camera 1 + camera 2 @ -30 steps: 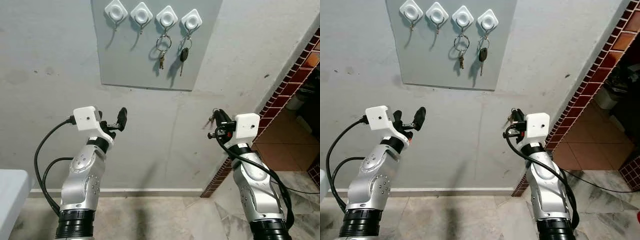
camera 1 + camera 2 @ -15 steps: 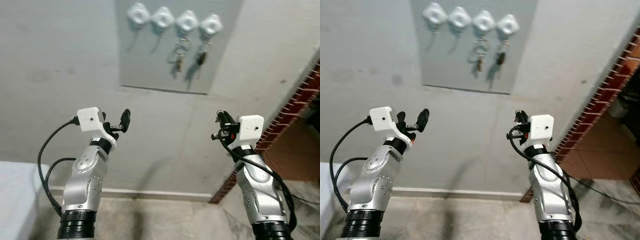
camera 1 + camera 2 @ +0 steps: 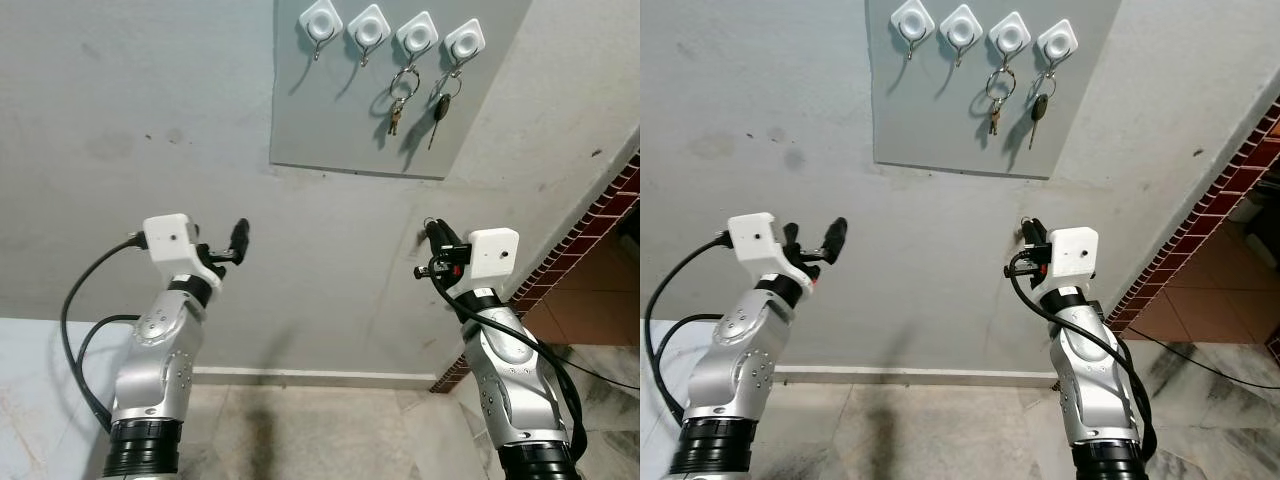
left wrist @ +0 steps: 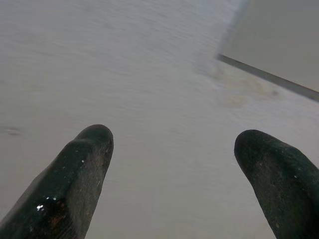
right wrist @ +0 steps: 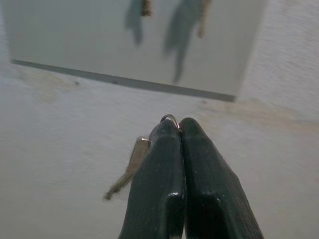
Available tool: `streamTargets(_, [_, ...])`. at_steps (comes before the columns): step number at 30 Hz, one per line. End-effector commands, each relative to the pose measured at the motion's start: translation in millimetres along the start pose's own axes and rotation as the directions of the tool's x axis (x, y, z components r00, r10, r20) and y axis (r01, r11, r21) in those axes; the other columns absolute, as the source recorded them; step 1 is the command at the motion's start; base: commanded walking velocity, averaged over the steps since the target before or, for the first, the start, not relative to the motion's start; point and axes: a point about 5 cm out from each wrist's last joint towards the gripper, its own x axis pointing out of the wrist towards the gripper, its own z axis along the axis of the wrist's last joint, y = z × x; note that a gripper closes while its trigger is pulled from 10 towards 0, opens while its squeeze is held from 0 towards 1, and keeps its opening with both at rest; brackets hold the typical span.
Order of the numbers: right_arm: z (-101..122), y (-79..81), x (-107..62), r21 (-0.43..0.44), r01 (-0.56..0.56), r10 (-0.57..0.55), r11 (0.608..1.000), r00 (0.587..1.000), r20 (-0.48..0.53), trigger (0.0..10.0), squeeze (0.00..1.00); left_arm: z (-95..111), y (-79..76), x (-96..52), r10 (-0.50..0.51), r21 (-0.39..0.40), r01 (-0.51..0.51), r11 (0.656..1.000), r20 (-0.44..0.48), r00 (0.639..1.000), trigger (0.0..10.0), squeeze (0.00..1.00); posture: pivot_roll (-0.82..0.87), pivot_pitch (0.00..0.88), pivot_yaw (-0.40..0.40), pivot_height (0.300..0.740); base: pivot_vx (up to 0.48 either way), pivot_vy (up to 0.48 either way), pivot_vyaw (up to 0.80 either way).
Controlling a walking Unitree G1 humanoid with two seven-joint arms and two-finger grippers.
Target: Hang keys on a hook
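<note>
We are pinching the keys point(image 5: 130, 167) tight in the right gripper point(image 5: 178, 130), well below the hooks point(image 3: 368, 27), so hanging is not yet done, while the left gripper point(image 4: 174, 159) is spreading wide and empty.

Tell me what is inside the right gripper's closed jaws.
The right gripper is shut on a key ring; its wire loop peeks above the tips, and one key hangs out beside them. The rest of the ring is covered by the fingers.
</note>
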Motion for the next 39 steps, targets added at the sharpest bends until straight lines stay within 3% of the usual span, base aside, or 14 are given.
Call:
streamTargets(1, [3.9, -6.4, -0.3, -0.003, 0.02, -0.02, 1.0, 1.0, 0.011, 10.0, 0.0, 2.8, -9.3, 2.6, -0.03, 0.015, 0.03, 0.999, 0.011, 0.999, 10.0, 0.0, 0.01, 0.0, -0.078, 0.715, 0.0, 0.0, 0.0])
streamTargets(25, [3.9, -7.2, -1.0, -0.001, 0.028, -0.028, 1.0, 1.0, 0.011, 10.0, 0.0, 6.3, -8.5, 2.9, -0.026, 0.009, 0.026, 1.0, 0.031, 0.999, 10.0, 0.0, 0.01, 0.0, -0.076, 0.715, 0.236, 0.0, 0.0])
streamTargets(33, [2.8, -7.1, -1.3, -0.003, 0.013, -0.013, 1.0, 1.0, 0.002, 10.0, 0.0, 9.3, -11.1, 2.3, -0.002, -0.003, 0.003, 1.0, 0.058, 0.998, 10.0, 0.0, 0.01, 0.0, -0.076, 0.715, 0.0, 0.0, 0.0])
streamTargets(39, [2.4, -5.9, 0.0, -0.009, -0.065, 0.065, 0.998, 0.998, -0.016, 10.0, 0.0, 15.0, -21.5, 4.2, -0.08, 0.031, 0.078, 0.996, 0.059, 0.995, 10.0, 0.0, 0.01, 0.0, -0.078, 0.715, 0.0, 0.0, 0.0])
